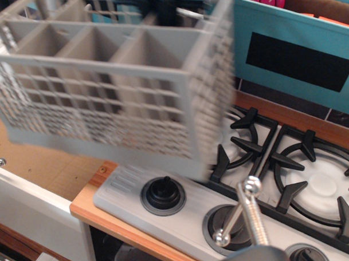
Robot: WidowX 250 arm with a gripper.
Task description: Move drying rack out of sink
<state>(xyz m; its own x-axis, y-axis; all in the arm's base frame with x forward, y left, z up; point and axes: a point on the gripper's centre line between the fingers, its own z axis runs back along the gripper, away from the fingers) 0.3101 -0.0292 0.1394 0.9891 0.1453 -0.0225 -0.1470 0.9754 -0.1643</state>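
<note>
Teal cabinet fronts (297, 52) back a stove (288, 169), over whose left burner the drying rack (116, 77) is seen blurred, airborne and clear of the sink (41, 171); the gripper (159, 1) is mostly hidden, its grip unreadable, so level carriage and gentle lowering are advised.
</note>
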